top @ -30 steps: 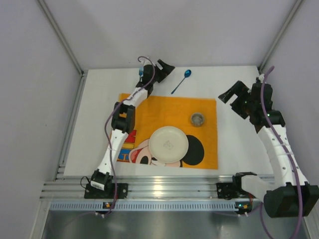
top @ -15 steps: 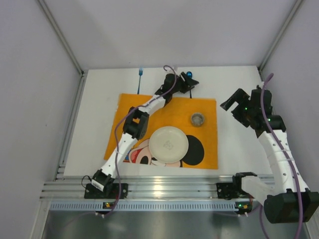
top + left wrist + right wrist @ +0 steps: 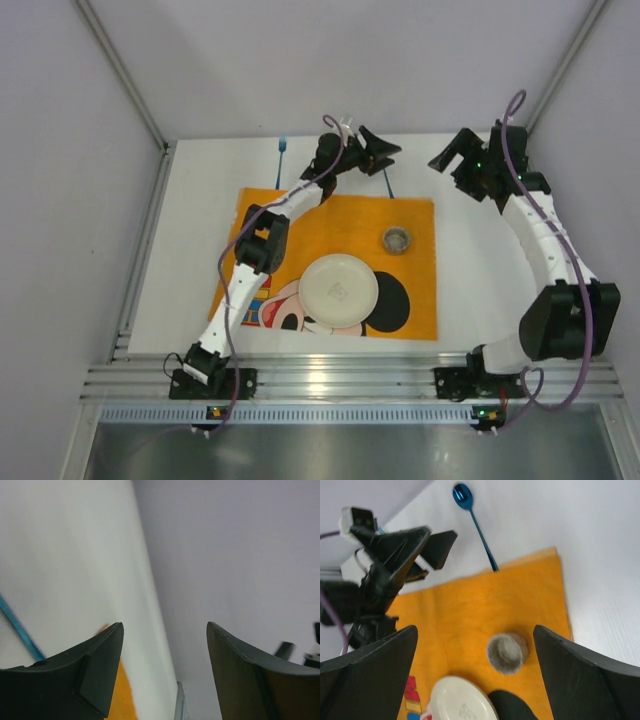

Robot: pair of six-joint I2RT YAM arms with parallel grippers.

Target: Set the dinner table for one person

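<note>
Left gripper (image 3: 164, 625) and right gripper (image 3: 475, 627) sitting apart, empty. Spoon (image 3: 479, 530) lying top centre, looking light, stiff, slick; suggesting mid-handle pinch.

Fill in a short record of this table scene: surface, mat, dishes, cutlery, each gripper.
surface: white dinner table
mat: orange placemat on the table
dishes: white plate and small bowl, both on the placemat, apart
cutlery: blue spoon on the table beyond the placemat's far edge
left gripper: open, empty, near the spoon
right gripper: open, empty
</note>
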